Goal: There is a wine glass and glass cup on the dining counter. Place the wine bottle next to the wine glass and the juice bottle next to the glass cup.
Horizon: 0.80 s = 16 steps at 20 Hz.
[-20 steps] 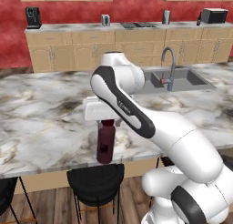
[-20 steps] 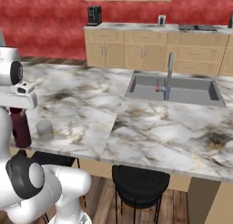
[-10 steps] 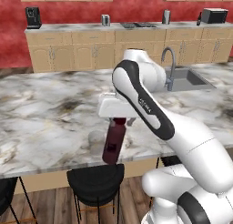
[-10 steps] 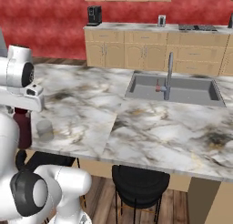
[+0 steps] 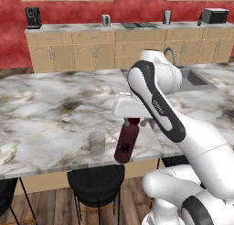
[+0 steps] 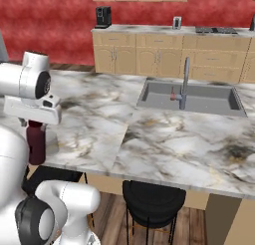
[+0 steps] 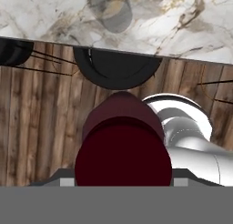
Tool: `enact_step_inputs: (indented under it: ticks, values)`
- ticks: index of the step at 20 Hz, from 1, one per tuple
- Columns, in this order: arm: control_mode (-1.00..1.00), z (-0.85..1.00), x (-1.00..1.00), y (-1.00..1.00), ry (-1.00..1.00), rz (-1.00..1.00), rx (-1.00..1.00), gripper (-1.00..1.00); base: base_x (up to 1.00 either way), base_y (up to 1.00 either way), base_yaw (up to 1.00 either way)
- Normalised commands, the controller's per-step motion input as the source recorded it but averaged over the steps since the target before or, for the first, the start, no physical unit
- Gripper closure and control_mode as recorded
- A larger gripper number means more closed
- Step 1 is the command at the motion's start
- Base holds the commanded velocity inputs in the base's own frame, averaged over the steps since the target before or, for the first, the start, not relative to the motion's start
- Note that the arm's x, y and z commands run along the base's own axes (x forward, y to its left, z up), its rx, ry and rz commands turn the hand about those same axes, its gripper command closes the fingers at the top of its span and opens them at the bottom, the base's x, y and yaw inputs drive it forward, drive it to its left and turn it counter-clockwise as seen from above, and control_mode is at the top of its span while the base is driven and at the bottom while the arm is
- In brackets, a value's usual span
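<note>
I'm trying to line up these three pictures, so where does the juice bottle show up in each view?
Left base view: juice bottle, centre, hanging tilted under the hand, right of the glass cup.
Right base view: far left edge, below the hand.
Hand view: bottom centre, seen cap-on, over the floor.
Shared landmark: the black stool under the counter edge.

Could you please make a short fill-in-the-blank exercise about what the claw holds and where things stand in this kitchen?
1. The claw is closed on the cap of the dark maroon ____ bottle.
2. In the left base view, this bottle hangs beside a small clear ____ on the marble counter.
3. The bottle is held ____, with its bottom leaning toward the counter's edge.
4. Under the counter edge stands a black ____ with a round seat.

Missing words: juice; cup; tilted; stool
</note>
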Motion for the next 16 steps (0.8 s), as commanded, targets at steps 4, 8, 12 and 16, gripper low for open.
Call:
enact_step_inputs:
  ticks: [4, 8, 12, 16]
  values:
    - [-1.00, -0.01, 0.03, -0.40, 0.00, 0.00, 0.00, 1.00, 0.00, 0.00, 0.00]
    - [-1.00, -0.04, 0.00, -0.42, 0.00, 0.00, 0.00, 1.00, 0.00, 0.00, 0.00]
    - [-1.00, -0.13, 0.20, -0.35, 0.00, 0.00, -0.08, 1.00, 0.00, 0.00, 0.00]
    - [-1.00, -0.20, 0.45, -0.15, -0.05, 0.00, -0.12, 1.00, 0.00, 0.00, 0.00]
